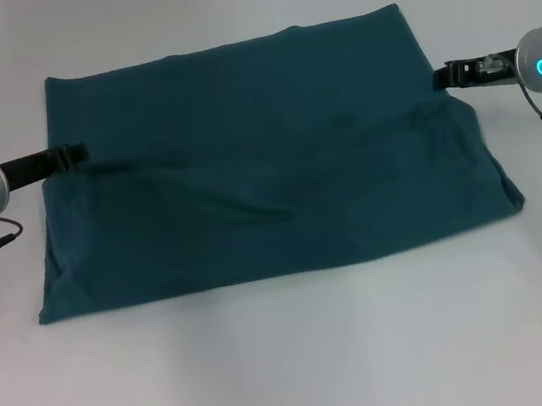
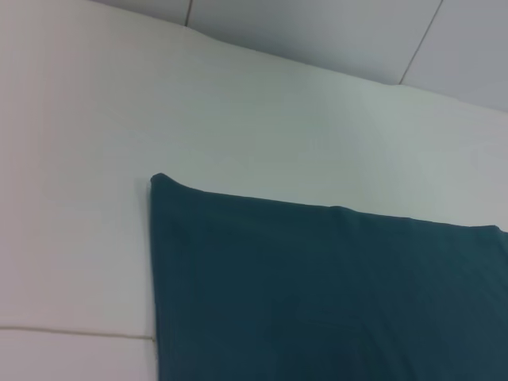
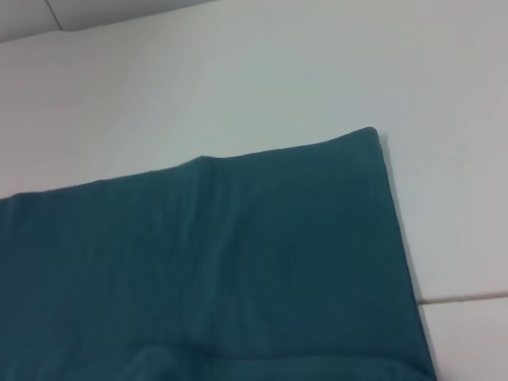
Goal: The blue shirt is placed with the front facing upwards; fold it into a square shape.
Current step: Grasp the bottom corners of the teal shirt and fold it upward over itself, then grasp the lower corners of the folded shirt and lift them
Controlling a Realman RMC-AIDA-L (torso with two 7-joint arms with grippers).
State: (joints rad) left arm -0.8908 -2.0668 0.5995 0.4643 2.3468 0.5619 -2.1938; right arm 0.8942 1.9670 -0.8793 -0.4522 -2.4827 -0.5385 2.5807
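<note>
folded blue shirt (image 1: 265, 163) flat on white worktop (image 1: 293, 361); left claw (image 1: 78, 155) at 9 o'clock edge, right claw (image 1: 443, 76) at 3 o'clock edge, grip cannot be told; open room at 6

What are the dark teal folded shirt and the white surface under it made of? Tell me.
The dark teal folded shirt looks like soft matte knit cloth, likely cotton: it creases and sags without shine. The white surface seems smooth, faintly glossy panels, perhaps laminate; thin seams show in the wrist views.

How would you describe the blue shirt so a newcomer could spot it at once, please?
On the white table, between the left hand and right hand, lies the dark teal-blue cotton shirt. It is the only cloth there, folded into a wide rectangle.
</note>
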